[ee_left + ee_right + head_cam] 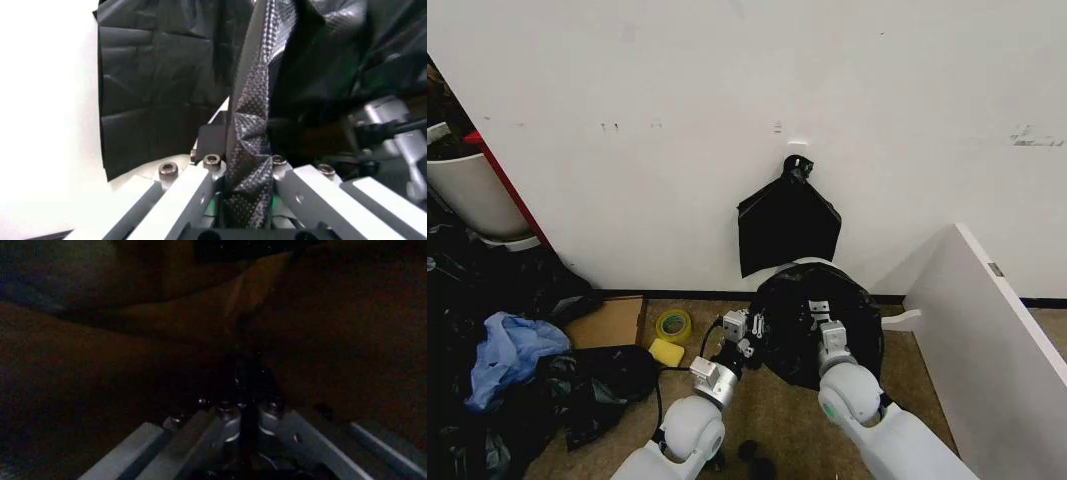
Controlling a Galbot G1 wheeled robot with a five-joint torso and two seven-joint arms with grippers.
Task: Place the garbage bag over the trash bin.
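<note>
Both pincers [749, 330] [817, 312] forward, closed.

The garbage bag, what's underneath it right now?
The glossy garbage bag drapes over the trash bin, whose cream rim peeks out at the back; the rest is covered. Left claw and right claw sit at the bag.

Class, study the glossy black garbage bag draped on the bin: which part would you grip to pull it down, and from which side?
Probably the loose crinkled edge of the garbage bag on its near-left side, approached from the robot's side. There the film hangs slack over the trash bin, and the left claw sits at that fold, fingers pressed together. The right claw is inside the bag's mouth.
</note>
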